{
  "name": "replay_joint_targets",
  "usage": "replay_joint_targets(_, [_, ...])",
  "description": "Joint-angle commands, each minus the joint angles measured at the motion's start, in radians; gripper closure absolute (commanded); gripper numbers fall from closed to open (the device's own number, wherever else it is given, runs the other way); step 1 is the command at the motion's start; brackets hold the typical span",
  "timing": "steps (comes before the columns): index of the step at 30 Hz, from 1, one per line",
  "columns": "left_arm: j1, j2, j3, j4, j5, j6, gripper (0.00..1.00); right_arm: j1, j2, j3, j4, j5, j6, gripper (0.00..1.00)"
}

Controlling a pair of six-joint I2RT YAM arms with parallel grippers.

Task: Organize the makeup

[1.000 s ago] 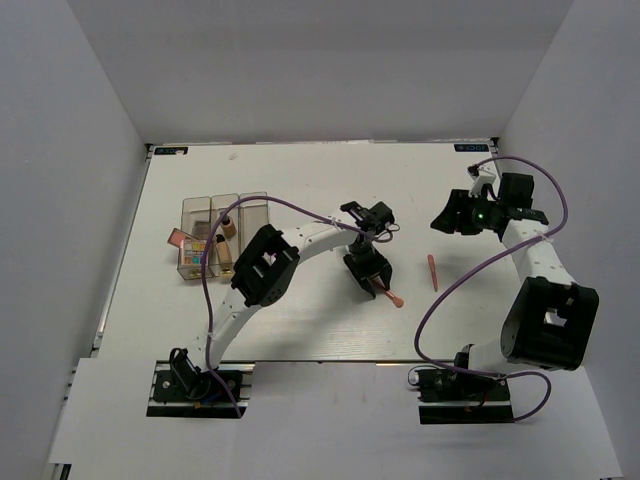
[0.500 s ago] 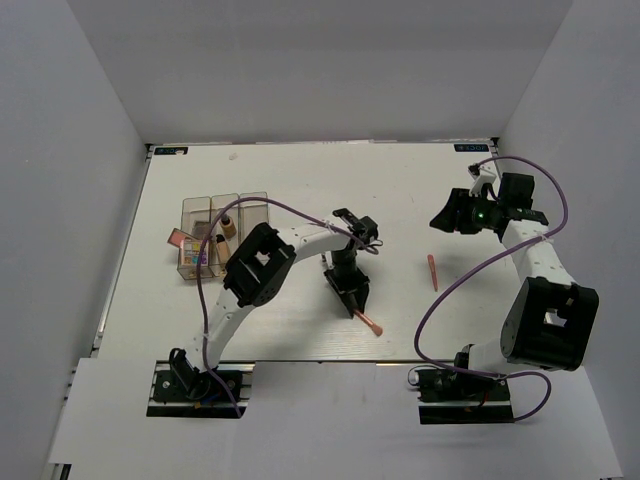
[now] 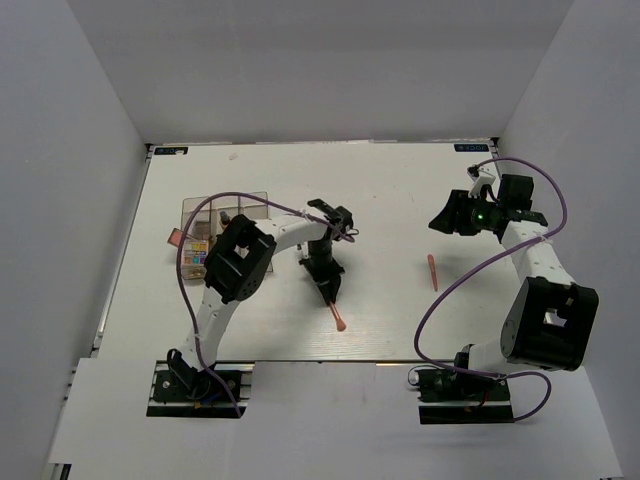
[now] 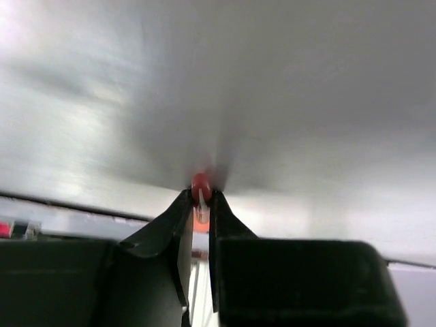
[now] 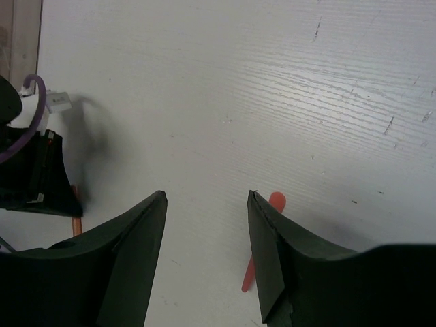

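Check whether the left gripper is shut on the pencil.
Shut on it. In the wrist view the left gripper pinches one end of the pink-red pencil; from above, the rest juts out.

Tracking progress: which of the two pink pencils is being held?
The central pencil, pinched in the left gripper; the other pencil lies loose further right.

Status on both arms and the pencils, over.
Left gripper shut on pink pencil, mid-table. Right gripper open beside second pencil. Left elbow overhangs clear box.
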Motion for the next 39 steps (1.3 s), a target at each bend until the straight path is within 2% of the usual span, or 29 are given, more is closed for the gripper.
replay_joint_targets(1, [0.039, -0.044, 0.032, 0.145, -0.234, 0.041, 1.00, -0.008, -0.031, 0.004, 0.017, -0.025, 0.003, 0.43])
replay_joint_targets(3, [0.071, -0.088, 0.090, 0.165, -0.247, 0.090, 1.00, -0.008, -0.033, 0.002, 0.015, -0.027, 0.000, 0.44])
replay_joint_targets(6, [0.095, -0.150, 0.150, 0.197, -0.361, 0.171, 1.00, -0.008, -0.034, -0.004, 0.014, -0.025, -0.002, 0.44])
replay_joint_targets(10, [0.163, -0.301, 0.138, 0.271, -0.463, 0.298, 1.00, -0.008, -0.031, -0.007, 0.017, -0.025, -0.003, 0.44])
replay_joint_targets(17, [0.319, -0.398, 0.154, 0.246, -0.584, 0.508, 1.00, -0.008, -0.022, -0.016, 0.015, -0.028, -0.020, 0.44])
replay_joint_targets(25, [0.428, -0.386, 0.156, 0.245, -0.603, 0.636, 1.00, -0.003, -0.010, -0.005, 0.000, -0.025, -0.031, 0.44])
replay_joint_targets(33, [0.450, -0.299, 0.150, 0.182, -0.573, 0.694, 1.00, -0.001, -0.008, 0.001, -0.008, -0.022, -0.034, 0.43])
replay_joint_targets(36, [0.450, -0.268, 0.125, 0.173, -0.575, 0.699, 0.91, 0.000, 0.000, -0.001, -0.012, -0.020, -0.040, 0.39])
replay_joint_targets(37, [0.450, -0.262, 0.119, 0.174, -0.576, 0.700, 0.80, 0.002, 0.000, 0.001, -0.016, -0.020, -0.049, 0.38])
replay_joint_targets(39, [0.450, -0.251, 0.112, 0.174, -0.566, 0.699, 0.71, 0.002, 0.007, 0.007, -0.023, -0.022, -0.061, 0.35])
